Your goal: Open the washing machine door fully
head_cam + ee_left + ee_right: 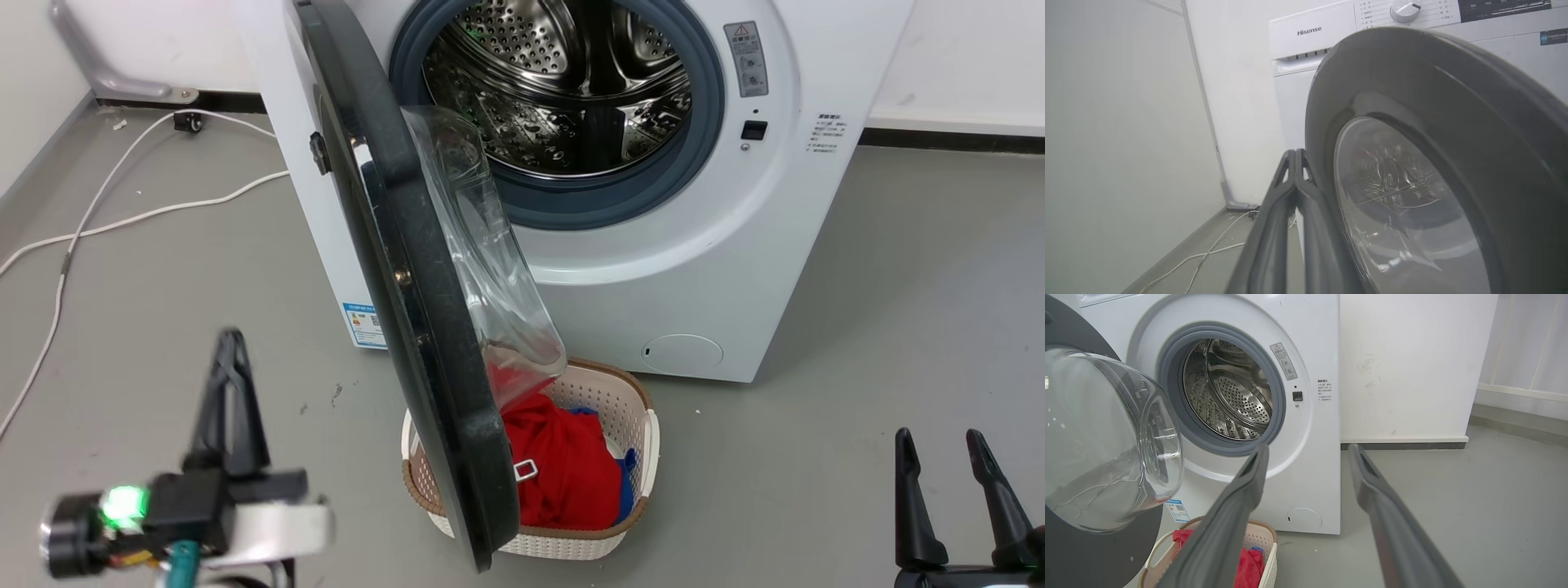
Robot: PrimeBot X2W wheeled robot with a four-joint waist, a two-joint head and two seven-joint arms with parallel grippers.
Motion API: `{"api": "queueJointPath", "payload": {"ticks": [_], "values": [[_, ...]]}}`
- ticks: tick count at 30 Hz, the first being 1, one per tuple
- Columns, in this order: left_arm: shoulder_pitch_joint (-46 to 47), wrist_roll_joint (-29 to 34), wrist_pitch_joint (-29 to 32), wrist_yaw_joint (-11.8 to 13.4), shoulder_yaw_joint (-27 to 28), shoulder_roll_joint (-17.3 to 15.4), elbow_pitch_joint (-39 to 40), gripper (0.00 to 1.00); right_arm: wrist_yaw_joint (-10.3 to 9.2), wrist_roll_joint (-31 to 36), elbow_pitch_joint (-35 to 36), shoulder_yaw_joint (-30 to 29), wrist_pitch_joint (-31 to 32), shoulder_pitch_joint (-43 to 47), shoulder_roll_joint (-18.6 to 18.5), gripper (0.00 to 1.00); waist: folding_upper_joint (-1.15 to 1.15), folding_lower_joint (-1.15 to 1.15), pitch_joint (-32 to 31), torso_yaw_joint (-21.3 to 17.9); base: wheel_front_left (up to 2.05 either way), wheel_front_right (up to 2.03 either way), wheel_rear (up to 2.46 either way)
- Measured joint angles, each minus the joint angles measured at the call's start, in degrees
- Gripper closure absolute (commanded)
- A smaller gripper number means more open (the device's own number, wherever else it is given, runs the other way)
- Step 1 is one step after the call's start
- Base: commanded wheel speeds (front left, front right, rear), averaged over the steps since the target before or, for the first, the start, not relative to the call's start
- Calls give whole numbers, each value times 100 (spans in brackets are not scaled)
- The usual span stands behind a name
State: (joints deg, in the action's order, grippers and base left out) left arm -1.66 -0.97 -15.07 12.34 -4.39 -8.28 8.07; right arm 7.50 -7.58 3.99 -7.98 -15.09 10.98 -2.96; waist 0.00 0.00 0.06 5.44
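Observation:
The white washing machine (718,269) stands against the wall with its steel drum (563,82) exposed. The washing machine door (408,269), black-rimmed with a bulging clear glass bowl (482,269), stands swung out about edge-on to the head view, hinged at the left. My left gripper (231,339) is shut, empty, at the lower left, on the door's outer side. In the left wrist view its fingertips (1295,155) sit close beside the door's outer rim (1453,102); contact is unclear. My right gripper (943,437) is open at the lower right, well clear of the door (1090,457) and machine (1314,469).
A cream basket (633,408) holding red and blue clothes sits on the floor directly under the door's lower edge. White cables (106,220) trail across the grey floor at the left, near a wall. Open floor lies to the right of the machine.

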Motion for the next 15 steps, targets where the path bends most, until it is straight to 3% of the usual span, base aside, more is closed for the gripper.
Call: {"api": "queueJointPath", "payload": {"ticks": [6,15], "values": [[481,181,0,-76,30,-246,649,100,0,-12,-25,3,0,-5,1,0,0,0,-25,-46,0,0,0],[1318,477,-1,-352,-586,-411,1246,100,0,-47,-43,62,0,-23,1,0,0,0,-35,-128,0,0,0]]}}
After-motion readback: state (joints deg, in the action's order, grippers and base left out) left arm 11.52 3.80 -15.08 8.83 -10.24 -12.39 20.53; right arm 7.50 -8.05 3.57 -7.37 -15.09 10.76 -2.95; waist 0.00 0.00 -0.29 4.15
